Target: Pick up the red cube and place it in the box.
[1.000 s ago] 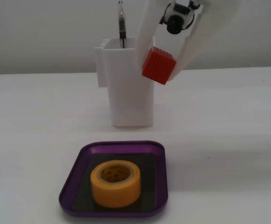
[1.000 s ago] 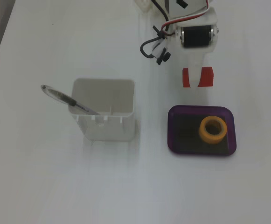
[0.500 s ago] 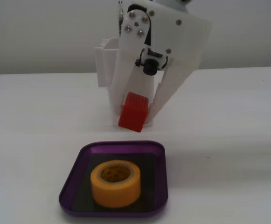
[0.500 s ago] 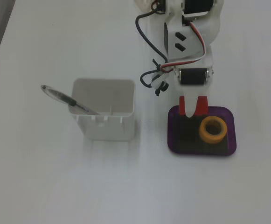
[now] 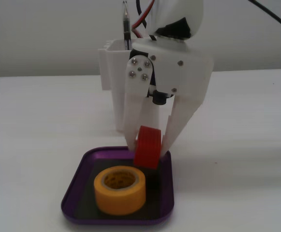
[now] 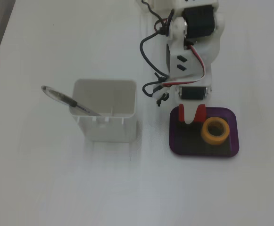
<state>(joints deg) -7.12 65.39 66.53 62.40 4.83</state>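
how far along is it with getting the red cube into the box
Pick-up looks done: the claw is shut on the red cube. In hand: the cube hangs over the back edge of the box, beside the yellow tape roll. Left: lower it, release, and pull the claw away.

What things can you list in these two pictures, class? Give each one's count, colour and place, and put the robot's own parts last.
Red cube: one, red, held between the gripper's fingers at the tray's far edge.
Tray: one, purple with dark floor, on the white table.
Tape roll: one, yellow, inside the tray.
Container: one, white, tall, on the table left of the tray in the top-down fixed view.
Pen: one, dark, leaning in the container.
Gripper: one, white, shut on the cube.
Arm cables: black, red, white.
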